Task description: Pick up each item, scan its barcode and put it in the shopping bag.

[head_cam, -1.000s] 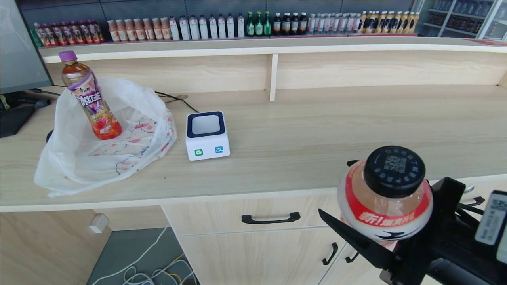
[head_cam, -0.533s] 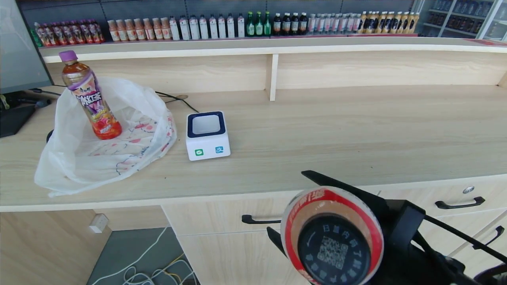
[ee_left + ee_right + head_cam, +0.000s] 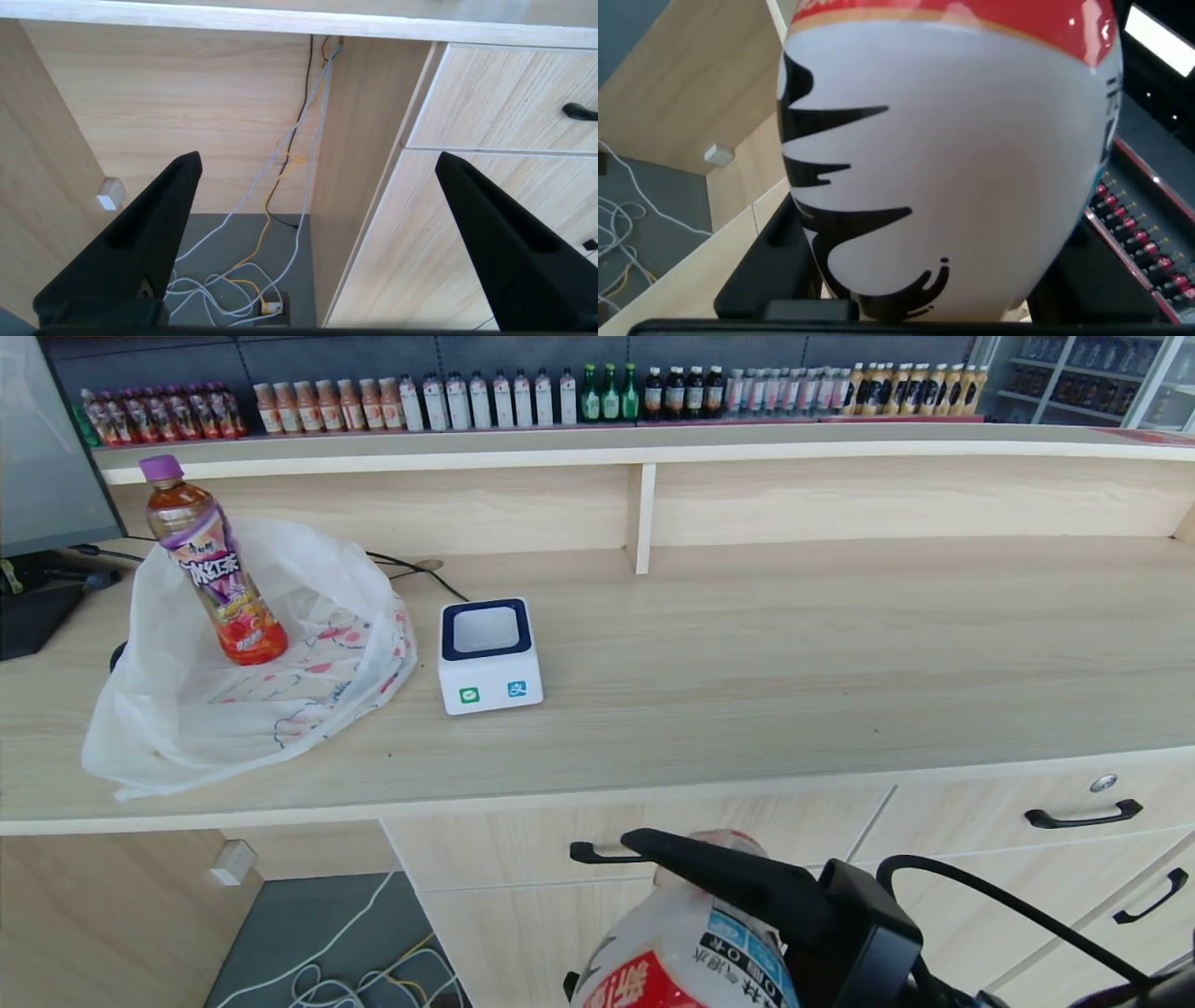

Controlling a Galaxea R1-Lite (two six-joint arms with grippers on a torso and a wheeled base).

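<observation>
Translucent white plastic, soft and crumpled, makes the shopping bag (image 3: 187,719) at the left of the wooden counter (image 3: 794,653), with a slim tea bottle (image 3: 219,579) standing upright in it. The left gripper (image 3: 318,163) hangs below the counter edge, jaws spread wide and empty. Just right of the bag sits the scanner (image 3: 488,653), a hard white cube with its dark-rimmed window facing up. Lower and further right, before the drawers (image 3: 1027,803), the right gripper (image 3: 653,915) clamps a round bottle (image 3: 691,952) (glossy white, red band, black strokes), long axis tipped well off upright. The scanner lies ahead, up and left of it, so the right arm looks the one to carry it there, barcode turned to the window
</observation>
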